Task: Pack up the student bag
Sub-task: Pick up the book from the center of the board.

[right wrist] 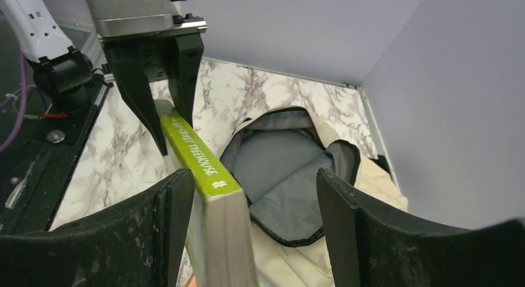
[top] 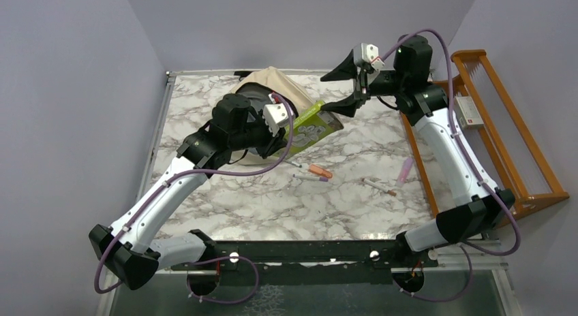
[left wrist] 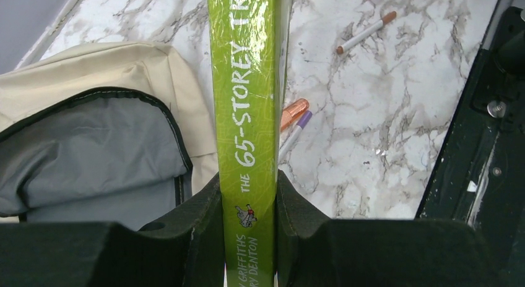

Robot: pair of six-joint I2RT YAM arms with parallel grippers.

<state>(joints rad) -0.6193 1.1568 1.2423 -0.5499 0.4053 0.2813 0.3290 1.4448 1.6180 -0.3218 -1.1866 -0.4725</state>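
Student bag (top: 286, 81) lies toward the far left of the marble table (top: 272, 207), partly behind the left arm, its mouth open onto grey lining. Just beside that mouth the left gripper (left wrist: 249, 200) pinches a green book (left wrist: 244, 83) by one end of its spine, with the rest sticking out unsupported. Loose pens (top: 319, 171) lie on the table under and to the right of it. The right gripper (top: 344, 86) has its jaws spread wide around the book's far end, and I cannot tell whether either pad touches it. With so short a hold, the book may pivot or slip if the right jaws knock it. A corner could also catch the soft zipper rim and shove the bag away. A wooden rack (top: 508, 125) stands at the right edge.
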